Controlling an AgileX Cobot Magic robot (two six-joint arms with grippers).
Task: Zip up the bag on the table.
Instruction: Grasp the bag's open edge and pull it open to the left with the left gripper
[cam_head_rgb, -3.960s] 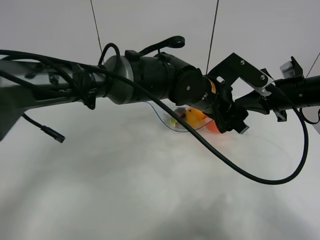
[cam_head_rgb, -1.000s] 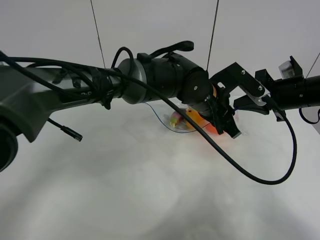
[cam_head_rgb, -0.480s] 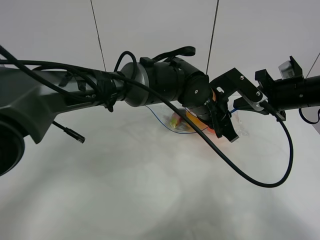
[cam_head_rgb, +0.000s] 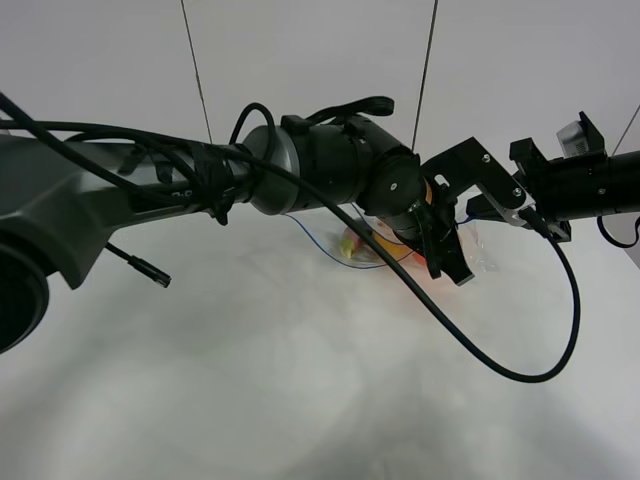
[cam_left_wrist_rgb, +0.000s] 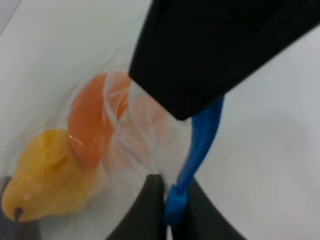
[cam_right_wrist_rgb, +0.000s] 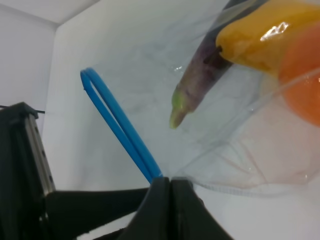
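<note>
The clear bag lies on the white table behind both arms, with yellow and orange fruit showing through. My left gripper is shut on the bag's blue zipper strip; beside it the orange and yellow pear show through the plastic. My right gripper is shut on the same blue zipper strip at the bag's edge, with the eggplant, pear and orange beyond. In the high view the left gripper and right gripper are close together at the bag's right end.
The thick left arm crosses the middle of the high view and hides much of the bag. A black cable loops low over the table on the right. A loose cable plug hangs at the left. Two thin lines hang from above.
My left gripper has closed onto the blue zipper strip and its arm has moved down and slightly away from the right gripper. The right gripper has stayed shut and still.
</note>
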